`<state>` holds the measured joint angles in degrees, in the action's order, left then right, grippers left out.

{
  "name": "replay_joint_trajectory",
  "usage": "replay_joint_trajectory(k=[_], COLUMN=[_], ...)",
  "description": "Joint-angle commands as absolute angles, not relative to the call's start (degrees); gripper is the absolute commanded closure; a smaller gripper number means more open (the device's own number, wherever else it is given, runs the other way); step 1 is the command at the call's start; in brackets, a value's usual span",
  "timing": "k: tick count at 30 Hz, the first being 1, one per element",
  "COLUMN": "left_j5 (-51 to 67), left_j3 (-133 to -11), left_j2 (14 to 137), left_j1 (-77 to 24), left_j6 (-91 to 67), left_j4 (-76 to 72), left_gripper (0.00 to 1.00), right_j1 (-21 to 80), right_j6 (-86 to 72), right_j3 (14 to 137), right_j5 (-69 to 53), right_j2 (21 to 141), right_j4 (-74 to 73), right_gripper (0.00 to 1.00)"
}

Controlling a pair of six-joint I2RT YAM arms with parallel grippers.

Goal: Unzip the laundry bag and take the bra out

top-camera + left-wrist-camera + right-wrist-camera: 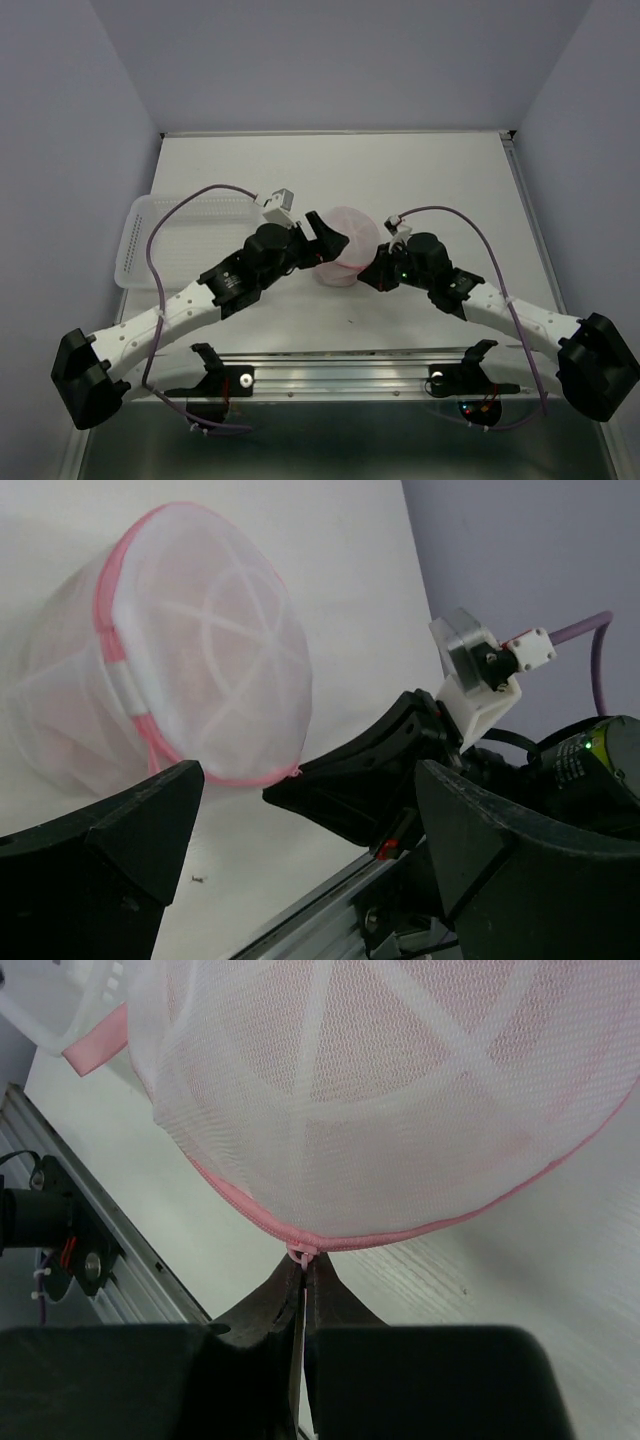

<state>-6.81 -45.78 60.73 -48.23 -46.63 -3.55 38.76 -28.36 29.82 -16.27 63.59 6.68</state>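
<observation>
The laundry bag [345,243], a round dome of white mesh with pink zipper trim, lies mid-table between both grippers. My right gripper [368,272] [305,1265] is shut on the pink zipper pull [304,1252] at the bag's [380,1090] near edge. My left gripper [322,238] [310,810] is open wide beside the bag [190,660], not touching it. In the left wrist view the right gripper's black fingers [360,780] meet the pink trim. The zipper looks closed along the visible edge. The bra is hidden; only a faint pink tint shows through the mesh.
A rectangular white plastic basket [150,232] sits at the table's left edge. A metal rail [350,365] runs along the near edge between the arm bases. Walls enclose the table on the left, right and back.
</observation>
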Motion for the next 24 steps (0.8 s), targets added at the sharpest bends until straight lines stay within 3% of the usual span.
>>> replay_joint_trajectory(k=[1,5,15,18,22,23,24], left_j5=[-21.67,-28.12,-31.19,-31.99,-32.96,-33.13,-33.4], left_j3=[-39.91,-35.51,-40.34,-40.52,-40.6,-40.95,-41.31], left_j2=[57.22,57.99,69.95,72.42,73.74,73.91,73.92], left_j1=[-55.6,-63.27,-64.25,-64.25,-64.16,-64.07,-64.07], left_j6=[-61.32,-71.01,-71.97,-72.77,-73.04,-72.69,-72.6], left_j4=[-1.05,-3.51,-10.98,-11.69,-13.71,-13.62,-13.19], left_gripper=[0.01,0.03,0.13,0.21,0.51,0.71,0.81], right_j1=[40.87,42.54,46.32,47.46,47.46,47.46,47.46], right_j6=[-30.32,-31.2,-32.43,-32.61,-32.52,-32.43,-32.08], right_j3=[33.13,33.4,33.75,33.66,33.57,33.49,33.4], right_j5=[-10.9,-8.09,-6.68,-6.42,-6.33,-6.42,-6.07], right_j2=[64.24,64.95,66.0,66.09,65.92,65.74,65.74], right_j4=[5.37,4.66,5.62,5.71,5.63,5.63,5.45], right_gripper=[0.99,0.99,0.99,0.99,0.99,0.99,0.99])
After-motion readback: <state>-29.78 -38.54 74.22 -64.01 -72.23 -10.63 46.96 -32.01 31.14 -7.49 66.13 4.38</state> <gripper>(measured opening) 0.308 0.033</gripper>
